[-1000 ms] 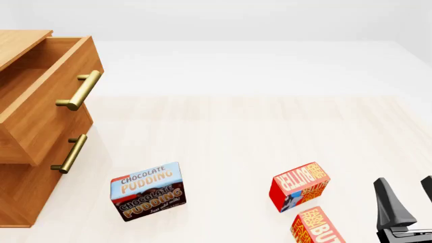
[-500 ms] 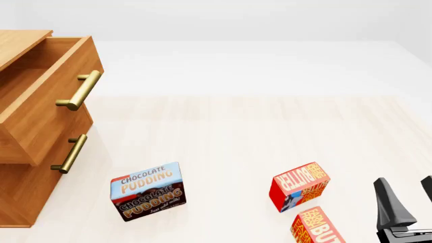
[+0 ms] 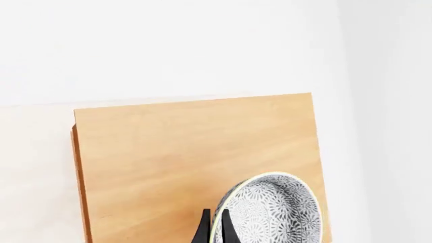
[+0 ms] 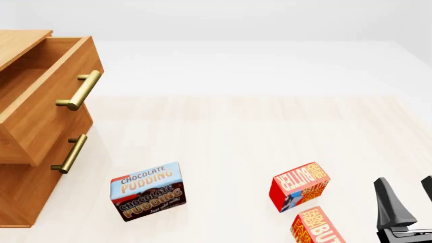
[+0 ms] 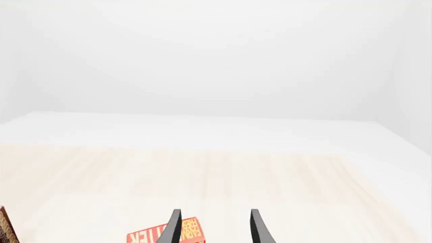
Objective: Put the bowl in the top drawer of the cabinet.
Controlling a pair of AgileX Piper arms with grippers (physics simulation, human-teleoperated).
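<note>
— Where is the bowl (image 3: 273, 210) sitting?

— The left gripper (image 3: 213, 228) is pinching its rim, fingers pressed on either side, holding it over the cabinet's (image 3: 196, 162) flat wooden top. The front view is not showing it.

— And the top drawer (image 4: 47, 96)?

— It is standing pulled out at the table's (image 4: 236, 136) left edge.

— The right gripper (image 4: 405, 202)?

— It is hanging spread apart near the front right corner, beside two butter boxes (image 4: 300, 186).

R gripper (image 5: 214, 228) jaws apart over table (image 5: 223, 177), near red box (image 5: 165, 236).
</note>
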